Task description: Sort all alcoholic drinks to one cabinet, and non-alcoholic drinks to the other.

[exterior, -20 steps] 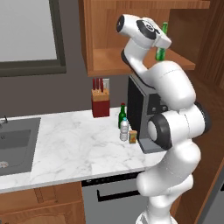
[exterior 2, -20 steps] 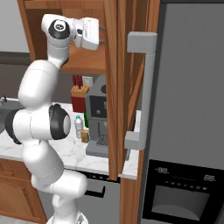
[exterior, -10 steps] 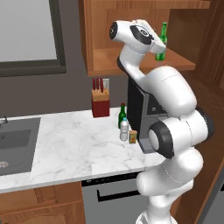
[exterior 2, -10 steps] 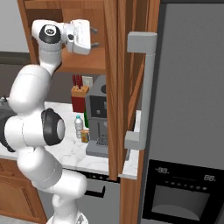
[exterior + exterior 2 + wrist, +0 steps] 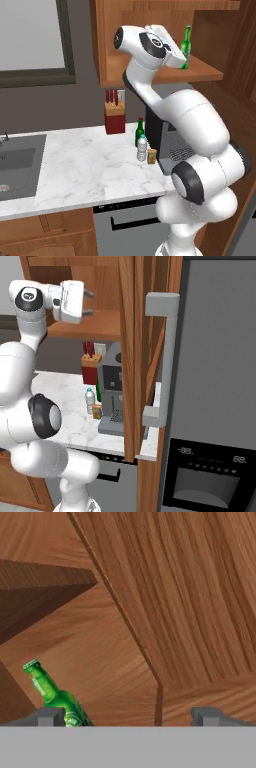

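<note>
We see white marble counter (image 5: pixel 75 170), warm brown wood wall cabinet (image 5: pixel 200 75) above; bright green glass bottle (image 5: pixel 186 46) on shelf. White arm raised, gripper (image 5: pixel 89 302) spread wide, empty.

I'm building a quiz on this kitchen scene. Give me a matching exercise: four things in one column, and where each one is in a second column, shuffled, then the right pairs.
Things:
1. bright green bottle
2. water bottle
3. knife block
4. sink

Places:
A. set into the counter at the far left
B. standing on the wall cabinet shelf
C. against the back wall on the counter
D. on the counter beside the darker green bottle

Pairs: 1-B, 2-D, 3-C, 4-A
</note>
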Available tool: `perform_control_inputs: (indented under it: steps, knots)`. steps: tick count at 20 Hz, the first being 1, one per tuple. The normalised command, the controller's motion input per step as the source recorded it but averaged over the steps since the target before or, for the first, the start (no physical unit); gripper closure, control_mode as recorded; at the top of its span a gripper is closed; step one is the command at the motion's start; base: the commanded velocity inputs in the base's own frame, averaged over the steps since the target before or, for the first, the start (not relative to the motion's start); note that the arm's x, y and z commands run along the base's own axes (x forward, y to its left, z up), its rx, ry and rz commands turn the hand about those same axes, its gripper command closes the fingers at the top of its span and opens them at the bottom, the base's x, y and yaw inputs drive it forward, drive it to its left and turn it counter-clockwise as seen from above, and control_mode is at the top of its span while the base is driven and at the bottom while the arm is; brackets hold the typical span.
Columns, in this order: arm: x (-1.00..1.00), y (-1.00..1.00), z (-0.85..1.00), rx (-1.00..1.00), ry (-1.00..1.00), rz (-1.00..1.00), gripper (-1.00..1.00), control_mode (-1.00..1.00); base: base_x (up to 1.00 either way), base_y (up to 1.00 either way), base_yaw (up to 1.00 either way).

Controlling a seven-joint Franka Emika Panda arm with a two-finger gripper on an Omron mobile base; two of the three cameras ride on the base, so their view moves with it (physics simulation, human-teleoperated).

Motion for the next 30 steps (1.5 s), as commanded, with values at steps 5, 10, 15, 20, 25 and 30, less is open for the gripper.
perform_control_inputs:
  steps: [5,10,15,20,25,30]
  knots:
    - [-1.0,0.21,-0.03,0.0,0.0,0.0,-1.0,-1.0,0.0,0.0,0.0]
    - [-0.94,0.39,-0.22,-0.03,0.04,0.0,-1.0,-1.0,0.0,0.0,0.0]
    - [-0.89,0.46,-0.42,-0.05,0.07,0.0,-1.0,-1.0,0.0,0.0,0.0]
    - [-0.61,0.45,-0.48,-0.08,0.09,0.0,-1.0,-1.0,0.0,0.0,0.0]
    - [0.0,0.62,-0.47,-0.07,0.14,0.0,-1.0,-1.0,0.0,0.0,0.0]
    - [0.11,0.75,-0.42,-0.03,0.21,0.0,-1.0,-1.0,0.0,0.0,0.0]
